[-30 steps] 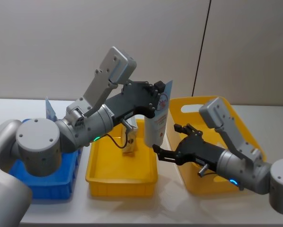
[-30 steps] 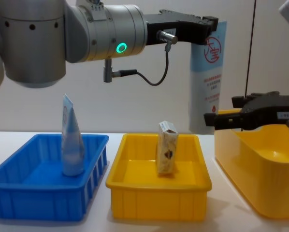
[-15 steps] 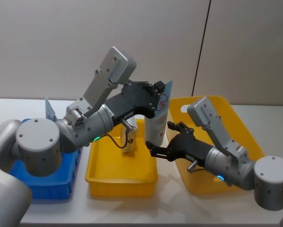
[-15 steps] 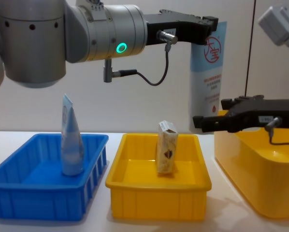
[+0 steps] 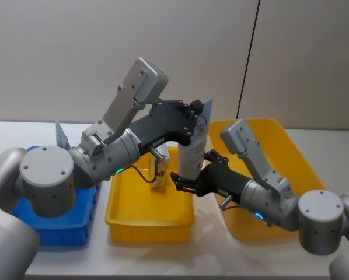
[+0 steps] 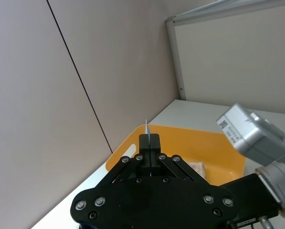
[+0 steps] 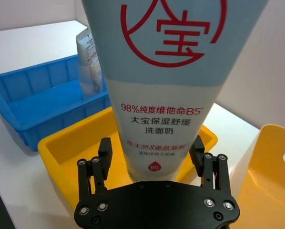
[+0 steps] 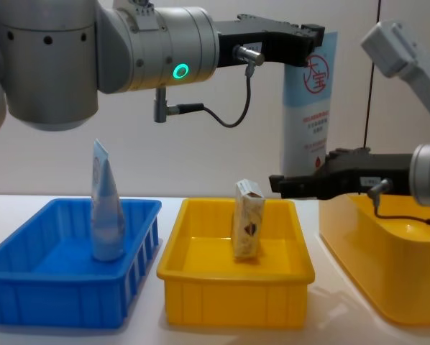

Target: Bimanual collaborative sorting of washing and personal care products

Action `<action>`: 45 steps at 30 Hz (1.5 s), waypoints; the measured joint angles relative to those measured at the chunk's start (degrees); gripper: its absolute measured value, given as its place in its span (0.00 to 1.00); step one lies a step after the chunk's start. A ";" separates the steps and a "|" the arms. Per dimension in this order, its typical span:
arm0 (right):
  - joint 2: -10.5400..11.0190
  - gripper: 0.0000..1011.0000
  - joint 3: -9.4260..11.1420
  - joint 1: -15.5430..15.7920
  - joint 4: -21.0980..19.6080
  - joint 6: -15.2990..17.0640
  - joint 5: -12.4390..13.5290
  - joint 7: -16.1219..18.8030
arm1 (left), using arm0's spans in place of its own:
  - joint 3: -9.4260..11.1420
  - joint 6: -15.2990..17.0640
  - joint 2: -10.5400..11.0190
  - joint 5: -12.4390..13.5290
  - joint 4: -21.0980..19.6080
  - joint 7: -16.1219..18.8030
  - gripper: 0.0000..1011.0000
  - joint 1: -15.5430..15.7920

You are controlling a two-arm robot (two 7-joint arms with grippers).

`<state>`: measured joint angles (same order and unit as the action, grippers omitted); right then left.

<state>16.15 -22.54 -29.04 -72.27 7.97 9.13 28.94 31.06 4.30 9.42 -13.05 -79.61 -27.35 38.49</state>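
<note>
Head view: the left gripper (image 5: 199, 119) pinches the flat top of a tall pale-blue tube (image 5: 193, 153), holding it upright above the yellow tray (image 5: 148, 219); the right gripper (image 5: 186, 182) reaches its base.

Chest view: a carton (image 8: 248, 228) stands in the yellow tray; another tube (image 8: 107, 214) stands in the blue bin (image 8: 28, 287).

Left wrist view: fingers (image 6: 143, 148) pressed on the tube's thin edge.

Right wrist view: fingers (image 7: 105, 150) spread either side of the tube's lower end, not touching.
</note>
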 joint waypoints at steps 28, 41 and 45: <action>-2.91 0.63 -1.62 -2.80 5.41 -1.30 0.83 -2.78 | -0.01 -0.03 -0.01 -0.01 -0.02 0.01 0.08 0.00; -2.87 0.63 -1.75 -2.24 4.45 -1.07 1.48 -4.04 | 0.00 -0.03 0.00 -0.01 -0.02 0.00 0.45 0.00; -2.80 0.63 -1.37 -1.80 3.78 -0.43 1.87 -5.11 | 0.00 -0.03 0.00 0.00 -0.01 0.00 0.59 0.00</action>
<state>13.35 -23.91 -30.83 -68.50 7.55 11.00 23.83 31.07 4.27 9.43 -13.05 -79.62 -27.36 38.49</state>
